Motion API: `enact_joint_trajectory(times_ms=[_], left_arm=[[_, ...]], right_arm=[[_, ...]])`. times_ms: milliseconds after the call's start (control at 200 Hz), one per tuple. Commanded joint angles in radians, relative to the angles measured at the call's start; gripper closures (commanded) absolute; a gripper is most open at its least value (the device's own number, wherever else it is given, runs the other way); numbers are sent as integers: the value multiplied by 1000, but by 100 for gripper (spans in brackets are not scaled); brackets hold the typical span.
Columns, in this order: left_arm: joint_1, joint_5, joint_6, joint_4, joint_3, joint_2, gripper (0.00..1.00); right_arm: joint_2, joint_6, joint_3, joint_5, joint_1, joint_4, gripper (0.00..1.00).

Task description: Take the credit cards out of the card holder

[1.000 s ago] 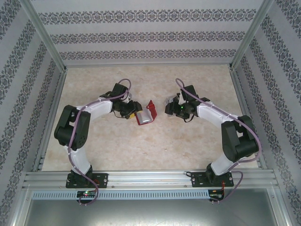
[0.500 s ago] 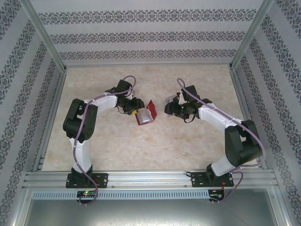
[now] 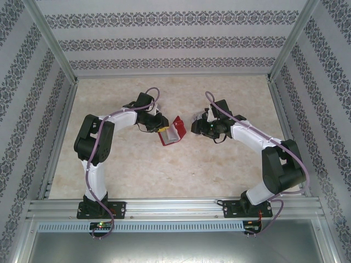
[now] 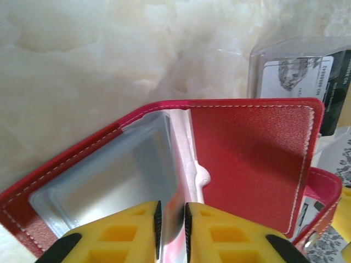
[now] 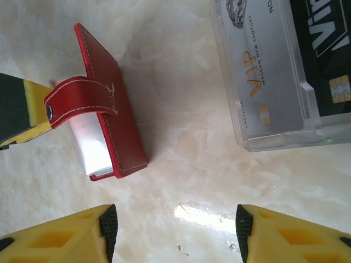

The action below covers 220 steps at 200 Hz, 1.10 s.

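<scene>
We see the card holder (image 3: 171, 132) propped half open on the table (image 3: 219, 170). We judge that it is held this way so that its pockets face outward and a card can be drawn out while the cover cannot slide. The left gripper (image 4: 171, 212) does the holding. Its yellow fingers (image 4: 126, 233) stand only a narrow slit apart, and in that slit they pinch a thin pale edge of the card holder's inner panel, right where the silvery sleeve (image 4: 104, 186) meets the red flap. From the right wrist view the card holder (image 5: 120, 120) is tilted up off the table, with its red tab (image 5: 82, 98) folded across toward the left gripper's finger. A silvery sheet shows between the covers, and we cannot tell whether it is a card or bare sleeve. The right gripper (image 5: 175, 222) hangs just beside the card holder, on the side away from the left gripper. Its jaws are spread wide, holding and touching nothing, which we read as readiness to reach in. Near the card holder but apart from it, a clear plastic case (image 5: 263, 137) lies flat with two credit cards (image 5: 263, 76) in it, one silver and one dark.
</scene>
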Motion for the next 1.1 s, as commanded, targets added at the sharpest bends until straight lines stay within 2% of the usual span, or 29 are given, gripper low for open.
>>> enact_joint_trajectory(times_ms=[0, 160, 395, 540, 594, 714, 754, 909, 1094], left_arm=[[13, 13, 31, -2, -7, 6, 90], [21, -44, 143, -174, -2, -34, 100], [35, -115, 333, -402, -2, -116, 100], [36, -93, 354, -415, 9, -121, 100], [35, -53, 328, -381, 6, -119, 94], [31, 44, 241, -264, -14, -116, 70], [30, 70, 210, -227, -21, -115, 65], [4, 153, 91, -66, -47, -106, 54], [-33, 144, 15, 20, -40, -65, 47]], right_arm=[[-25, 0, 20, -14, 10, -2, 40], [-56, 13, 25, -21, 19, 10, 41], [-50, 13, 37, -26, 35, 11, 42], [-44, 14, 41, -26, 43, 12, 42], [-45, 14, 41, -23, 44, 11, 42], [-58, 20, 36, -13, 45, 11, 42], [-63, 20, 35, -9, 43, 10, 42], [-76, 19, 36, 4, 44, 5, 42], [-84, 11, 33, 6, 51, 17, 43]])
